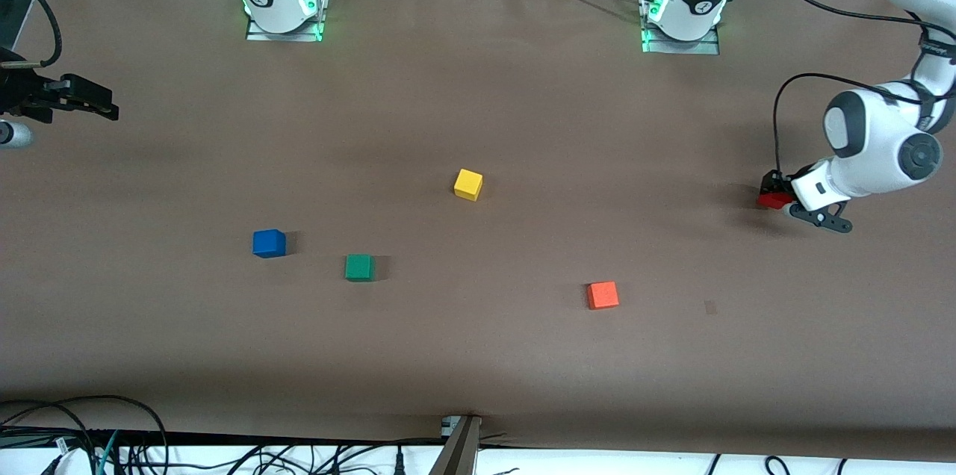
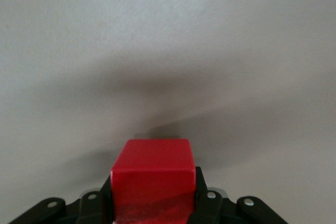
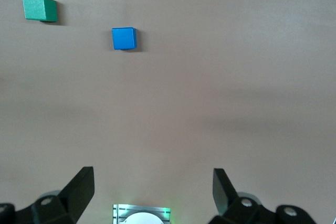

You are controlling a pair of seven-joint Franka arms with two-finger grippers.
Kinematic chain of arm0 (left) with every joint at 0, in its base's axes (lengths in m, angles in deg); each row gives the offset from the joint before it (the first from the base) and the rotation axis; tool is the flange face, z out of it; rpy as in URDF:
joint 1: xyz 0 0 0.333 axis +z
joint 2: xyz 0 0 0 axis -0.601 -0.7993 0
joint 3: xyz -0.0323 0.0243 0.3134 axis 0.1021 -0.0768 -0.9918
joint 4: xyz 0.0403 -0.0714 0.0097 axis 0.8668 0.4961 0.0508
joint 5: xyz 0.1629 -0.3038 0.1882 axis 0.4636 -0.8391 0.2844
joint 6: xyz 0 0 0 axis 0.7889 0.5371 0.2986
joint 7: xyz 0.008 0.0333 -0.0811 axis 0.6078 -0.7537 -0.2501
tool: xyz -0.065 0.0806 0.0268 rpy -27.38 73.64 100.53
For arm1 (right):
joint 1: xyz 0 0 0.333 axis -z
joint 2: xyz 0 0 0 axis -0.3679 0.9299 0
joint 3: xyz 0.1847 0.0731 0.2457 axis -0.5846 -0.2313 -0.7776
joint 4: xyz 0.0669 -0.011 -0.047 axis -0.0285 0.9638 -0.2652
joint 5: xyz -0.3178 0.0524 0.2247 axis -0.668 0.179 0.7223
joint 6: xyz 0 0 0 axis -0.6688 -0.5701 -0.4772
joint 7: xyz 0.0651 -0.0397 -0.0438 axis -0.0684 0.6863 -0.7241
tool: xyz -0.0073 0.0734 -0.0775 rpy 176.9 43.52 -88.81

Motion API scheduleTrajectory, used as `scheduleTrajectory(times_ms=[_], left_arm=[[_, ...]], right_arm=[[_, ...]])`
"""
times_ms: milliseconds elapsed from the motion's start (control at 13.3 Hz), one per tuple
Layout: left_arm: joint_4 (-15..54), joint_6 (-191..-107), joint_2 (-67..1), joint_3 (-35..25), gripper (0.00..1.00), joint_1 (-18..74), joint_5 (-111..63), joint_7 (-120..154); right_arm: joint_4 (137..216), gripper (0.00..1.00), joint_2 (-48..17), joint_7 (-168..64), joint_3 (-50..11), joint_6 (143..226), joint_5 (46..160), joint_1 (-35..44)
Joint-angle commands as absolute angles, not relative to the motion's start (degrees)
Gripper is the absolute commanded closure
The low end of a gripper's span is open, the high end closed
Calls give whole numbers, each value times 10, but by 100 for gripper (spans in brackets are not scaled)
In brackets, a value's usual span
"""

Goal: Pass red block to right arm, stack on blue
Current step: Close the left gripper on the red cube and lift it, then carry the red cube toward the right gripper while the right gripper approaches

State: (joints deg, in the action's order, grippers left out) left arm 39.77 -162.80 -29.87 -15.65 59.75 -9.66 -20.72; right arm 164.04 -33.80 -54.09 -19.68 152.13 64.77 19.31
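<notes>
Front view: you see the left gripper point(image 1: 773, 195) low at the table point(image 1: 478, 355), at the left arm's end, its fingers clamped on the red block point(image 1: 774, 199). Whether the block rests on the surface or sits just off it can't be told from here. The right gripper point(image 1: 93, 103) hangs over the right arm's end of the table w/ fingers spread apart and nothing between them; that arm waits.

Left wrist view: the red block point(image 2: 152, 179) fills the gap between the two black fingers point(image 2: 201, 192), pinched on both side faces, top face level, approx. centred in the grip.

Right wrist view: you look down past the spread fingertips point(image 3: 79, 187) at bare table, w/ the blue cube point(image 3: 124, 38) and the green cube point(image 3: 39, 8) side by side, well apart from the gripper.

On the table (front view): blue cube point(image 1: 269, 243) toward the right arm's end; green cube point(image 1: 359, 267) beside it, slightly nearer the front camera; yellow cube point(image 1: 468, 184) approx. mid-table, farther from the camera than both; orange-red cube point(image 1: 603, 295) toward the left arm's end, nearest the camera. All four sit separate, none touching.
</notes>
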Motion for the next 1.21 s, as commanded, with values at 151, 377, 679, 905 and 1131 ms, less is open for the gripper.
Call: scheduleTrajectory(times_ms=[151, 377, 679, 905, 1131], left_arm=[[278, -1445, -269, -106, 94, 604, -151, -272], [240, -1410, -268, -75, 94, 602, -235, -334], [223, -1409, -264, 16, 94, 600, -311, -351], [212, -1409, -264, 105, 94, 603, -325, -354], [178, -1419, -283, 163, 91, 596, -351, -356]], right_arm=[[1630, 0, -333, -540, -199, 1520, 648, 198], [1630, 0, -317, -538, -199, 1526, 650, 197], [1631, 0, -288, -537, -203, 1525, 678, 192], [1632, 0, -277, -541, -203, 1521, 734, 195], [1631, 0, -237, -547, -203, 1519, 815, 195]])
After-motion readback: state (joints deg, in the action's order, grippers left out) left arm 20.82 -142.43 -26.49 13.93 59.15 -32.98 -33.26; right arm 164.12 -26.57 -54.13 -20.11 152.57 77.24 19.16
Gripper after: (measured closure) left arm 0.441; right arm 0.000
